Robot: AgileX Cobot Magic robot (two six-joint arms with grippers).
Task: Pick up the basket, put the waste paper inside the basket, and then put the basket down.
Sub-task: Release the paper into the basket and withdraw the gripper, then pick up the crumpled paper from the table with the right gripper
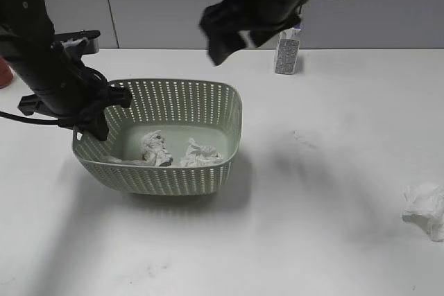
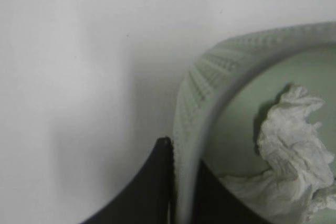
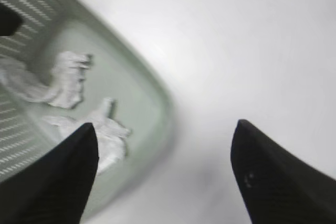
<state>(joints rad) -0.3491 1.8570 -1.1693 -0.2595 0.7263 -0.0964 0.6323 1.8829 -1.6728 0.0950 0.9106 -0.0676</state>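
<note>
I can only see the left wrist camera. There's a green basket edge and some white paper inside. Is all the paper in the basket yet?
Observer: Not yet. One waste paper wad lies on the table, far to the right of the basket.
Operator: How many are inside?
Observer: The exterior view shows two white wads on the basket floor, side by side.
Operator: What's the other claw doing?
Observer: The right claw is open with nothing between its fingers; the exterior view shows it raised above the basket's far side.
Operator: Anything else on the table?
Observer: A small upright carton stands at the back, behind the right arm.
</note>
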